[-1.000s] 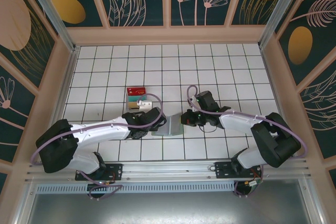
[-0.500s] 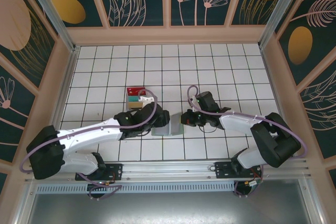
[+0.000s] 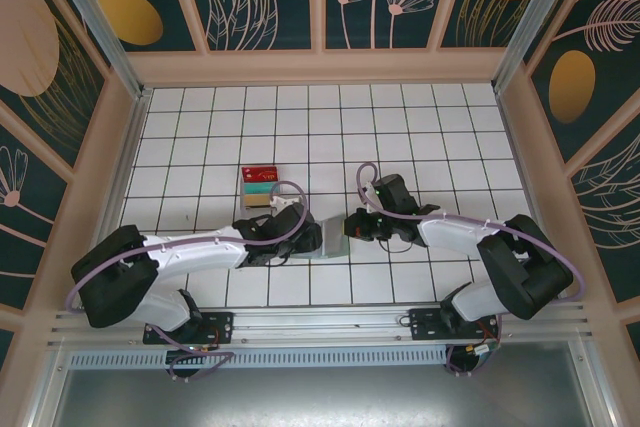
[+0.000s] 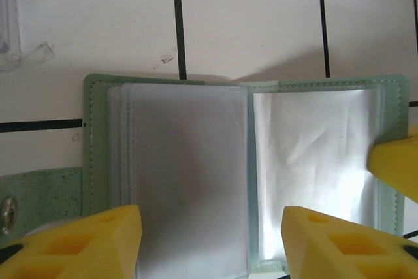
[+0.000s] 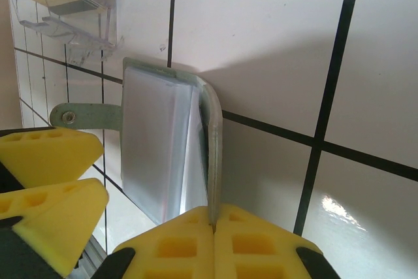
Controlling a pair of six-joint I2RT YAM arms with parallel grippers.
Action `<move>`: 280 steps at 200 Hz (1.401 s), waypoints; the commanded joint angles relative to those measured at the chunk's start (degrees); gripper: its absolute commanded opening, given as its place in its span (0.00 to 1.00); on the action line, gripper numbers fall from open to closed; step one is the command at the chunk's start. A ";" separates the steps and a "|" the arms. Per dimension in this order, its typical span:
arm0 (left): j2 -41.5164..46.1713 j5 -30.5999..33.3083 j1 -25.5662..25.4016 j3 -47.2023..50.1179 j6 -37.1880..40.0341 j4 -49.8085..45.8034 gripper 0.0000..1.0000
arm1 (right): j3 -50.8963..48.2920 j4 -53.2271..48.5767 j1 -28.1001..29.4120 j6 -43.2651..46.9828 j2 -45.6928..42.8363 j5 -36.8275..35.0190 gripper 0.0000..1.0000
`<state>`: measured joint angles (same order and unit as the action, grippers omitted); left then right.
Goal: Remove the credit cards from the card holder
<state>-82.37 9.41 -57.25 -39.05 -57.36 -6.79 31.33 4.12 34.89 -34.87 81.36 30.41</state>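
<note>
Left pincer [image 4: 209, 230] moved in, agape over card holder [image 4: 189, 148], contact unclear; right pincer [image 5: 214, 220] clamped on its edge

Left gripper [image 4: 209, 243]: jaws apart, forearm pointing 3 o'clock. Right gripper [image 5: 213, 219]: jaws closed on holder [image 5: 214, 138] edge, forearm pointing 9 o'clock, elbow bent.

Card holder [image 4: 189, 161] bottom cut off by frame; sleeve contents indiscernible.
</note>
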 commanded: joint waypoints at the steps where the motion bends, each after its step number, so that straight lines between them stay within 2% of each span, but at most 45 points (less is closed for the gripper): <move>1: -1.41 0.02 0.48 0.83 -1.25 0.88 0.59 | -0.31 1.25 -0.27 -0.27 0.17 -0.18 0.00; 90: -4.48 -1.74 0.48 0.62 -0.82 1.44 0.57 | -0.39 1.94 -0.31 -0.46 0.71 0.08 0.00; 182: -3.81 -9.63 0.48 1.21 2.58 10.12 0.55 | -0.57 2.36 -0.27 -0.55 1.16 0.08 0.00; 223: -3.86 -8.97 0.48 -0.85 3.67 8.82 0.53 | -0.49 2.13 -0.27 -0.37 1.19 -0.09 0.00; 280: -6.76 -15.83 0.52 -4.28 7.46 12.92 0.35 | -0.31 1.78 -1.25 -0.11 1.56 -0.87 0.00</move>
<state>-87.00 -2.35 -56.95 -40.47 -52.60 3.18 31.33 4.95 34.74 -34.87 82.35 30.30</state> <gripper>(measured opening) 0.371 0.051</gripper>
